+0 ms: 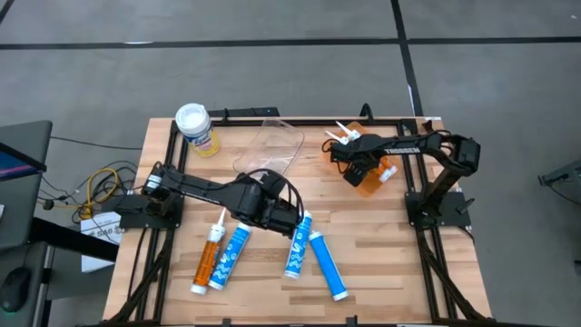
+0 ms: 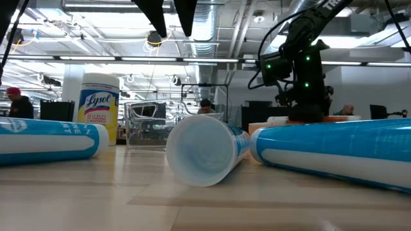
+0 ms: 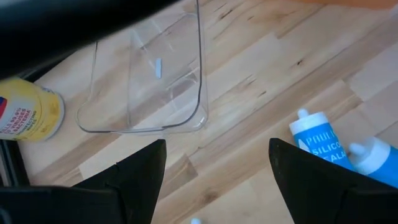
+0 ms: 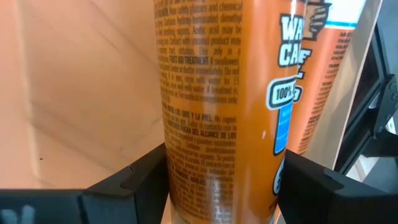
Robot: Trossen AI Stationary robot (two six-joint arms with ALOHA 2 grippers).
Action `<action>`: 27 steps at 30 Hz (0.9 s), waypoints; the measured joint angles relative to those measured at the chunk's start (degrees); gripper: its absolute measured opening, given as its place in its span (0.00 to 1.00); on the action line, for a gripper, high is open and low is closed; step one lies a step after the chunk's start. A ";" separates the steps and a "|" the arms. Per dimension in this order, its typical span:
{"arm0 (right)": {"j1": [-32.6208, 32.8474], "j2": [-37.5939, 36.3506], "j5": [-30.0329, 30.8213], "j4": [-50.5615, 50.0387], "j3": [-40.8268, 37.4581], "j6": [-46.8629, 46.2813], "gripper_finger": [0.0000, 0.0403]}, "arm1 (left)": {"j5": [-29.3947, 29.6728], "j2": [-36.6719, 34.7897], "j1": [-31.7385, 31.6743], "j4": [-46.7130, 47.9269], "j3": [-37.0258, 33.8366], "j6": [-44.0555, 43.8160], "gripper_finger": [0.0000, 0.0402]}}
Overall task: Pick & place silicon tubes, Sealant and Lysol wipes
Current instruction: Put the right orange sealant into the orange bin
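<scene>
Here the right gripper (image 4: 224, 180) fingers straddle the orange cartridge (image 4: 230, 93), apparently gripping it; left gripper (image 3: 214, 180) fingers open.

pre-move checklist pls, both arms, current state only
1. Right gripper around an orange cartridge: ok, the fingers flank it closely; firm grip cannot tell.
2. Left gripper free: ok, open, nothing between the fingers, above the table near the clear bin.
3. Clear bin ready to receive: ok, it looks empty in the left wrist view.
4. Lysol wipes placed: not ok, standing upright on the table at the far left corner, outside the bin.
5. Blue cartridges placed: not ok, three lie flat on the table, with another orange one beside them.
6. Arms apart: ok, left mid-table, right at the far right.
</scene>
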State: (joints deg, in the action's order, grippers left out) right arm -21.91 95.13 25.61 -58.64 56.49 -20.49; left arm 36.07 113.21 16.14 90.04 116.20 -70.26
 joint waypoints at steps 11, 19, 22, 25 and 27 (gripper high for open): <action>0.11 0.00 -0.01 -0.08 0.00 0.02 0.58 | -0.47 0.00 0.00 -0.02 0.00 -0.02 0.69; 0.12 0.00 0.01 0.64 0.00 0.00 0.58 | -0.48 0.00 0.00 -0.02 0.00 0.00 0.69; 0.13 0.00 0.02 0.64 0.00 -0.01 0.58 | -0.49 0.00 0.02 -0.02 0.00 0.00 0.69; 0.11 0.00 0.01 0.71 0.00 -0.39 0.58 | -0.49 0.02 0.01 -0.02 0.00 0.00 0.69; 0.11 0.00 0.00 0.84 0.00 -0.44 0.59 | -0.50 0.02 0.02 -0.02 0.00 0.02 0.69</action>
State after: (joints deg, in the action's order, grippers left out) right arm -21.80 95.13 25.62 -57.80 56.49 -20.93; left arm 35.57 113.23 16.16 90.02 116.20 -70.24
